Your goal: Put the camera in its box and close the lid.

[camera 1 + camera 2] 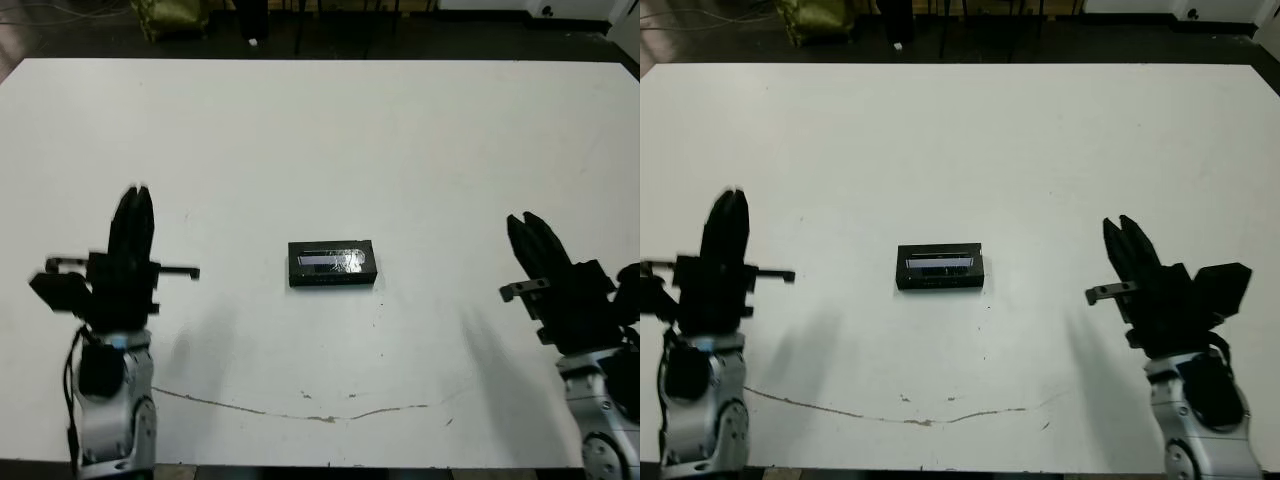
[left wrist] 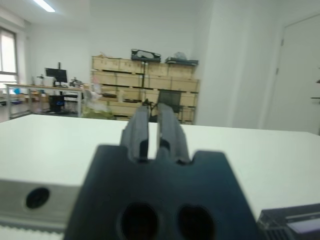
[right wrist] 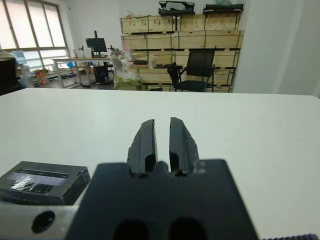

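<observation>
Black lid (image 1: pixel 332 262) w/ silvery-grey strip, white table (image 1: pixel 400 140), black grippers (image 1: pixel 132 228)

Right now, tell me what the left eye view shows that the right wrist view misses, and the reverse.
Only the left eye view shows the left gripper raised at the table's left side, and a thin crack line across the white table. Only the right wrist view shows the room beyond: stacked wooden crates, a black office chair, windows. Both show the closed black rectangular box with the silvery strip and the right gripper, fingers nearly together, holding nothing.
</observation>
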You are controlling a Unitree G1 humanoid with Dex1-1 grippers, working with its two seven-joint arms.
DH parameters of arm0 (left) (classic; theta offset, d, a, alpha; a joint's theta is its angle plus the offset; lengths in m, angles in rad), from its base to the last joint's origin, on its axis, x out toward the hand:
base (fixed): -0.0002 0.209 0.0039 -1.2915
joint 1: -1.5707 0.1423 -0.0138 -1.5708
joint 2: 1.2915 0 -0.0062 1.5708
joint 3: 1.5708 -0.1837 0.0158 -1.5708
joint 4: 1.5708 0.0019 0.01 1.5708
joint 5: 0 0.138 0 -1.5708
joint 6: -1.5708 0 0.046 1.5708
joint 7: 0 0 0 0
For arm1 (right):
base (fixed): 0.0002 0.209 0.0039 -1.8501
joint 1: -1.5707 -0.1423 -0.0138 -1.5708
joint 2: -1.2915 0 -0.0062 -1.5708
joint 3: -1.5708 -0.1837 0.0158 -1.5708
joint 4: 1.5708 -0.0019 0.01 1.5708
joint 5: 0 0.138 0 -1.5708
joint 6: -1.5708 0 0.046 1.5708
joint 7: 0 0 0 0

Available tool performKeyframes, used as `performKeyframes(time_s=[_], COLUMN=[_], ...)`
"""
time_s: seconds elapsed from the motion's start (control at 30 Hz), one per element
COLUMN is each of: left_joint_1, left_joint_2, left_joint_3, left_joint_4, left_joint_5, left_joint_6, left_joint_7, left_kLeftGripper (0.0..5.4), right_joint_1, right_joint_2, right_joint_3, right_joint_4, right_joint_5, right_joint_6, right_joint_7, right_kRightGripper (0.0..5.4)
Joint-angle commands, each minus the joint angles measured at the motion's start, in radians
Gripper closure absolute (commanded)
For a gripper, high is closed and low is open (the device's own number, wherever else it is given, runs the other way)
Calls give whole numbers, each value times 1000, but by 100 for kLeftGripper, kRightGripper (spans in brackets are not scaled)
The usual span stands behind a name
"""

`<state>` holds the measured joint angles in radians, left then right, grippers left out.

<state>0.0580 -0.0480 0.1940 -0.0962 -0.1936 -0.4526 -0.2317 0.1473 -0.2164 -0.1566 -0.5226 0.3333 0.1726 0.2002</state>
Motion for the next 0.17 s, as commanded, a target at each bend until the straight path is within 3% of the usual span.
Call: performKeyframes(time_s=[0.03, 0.17], left_joint_1=[22, 15], left_joint_2=[-3, 7], left_joint_3=[-13, -25], left_joint_4=[43, 44], left_joint_5=[0, -10], left_joint_6=[-23, -9], left_joint_7=[13, 22], left_kLeftGripper=[538, 538], right_joint_1=[2, -1], right_joint_2=[10, 18], right_joint_3=[5, 1], right_joint_4=[23, 48], right_joint_5=[-6, 19], right_joint_6=[-16, -37], right_joint_7=[7, 27], right_kRightGripper=[540, 540])
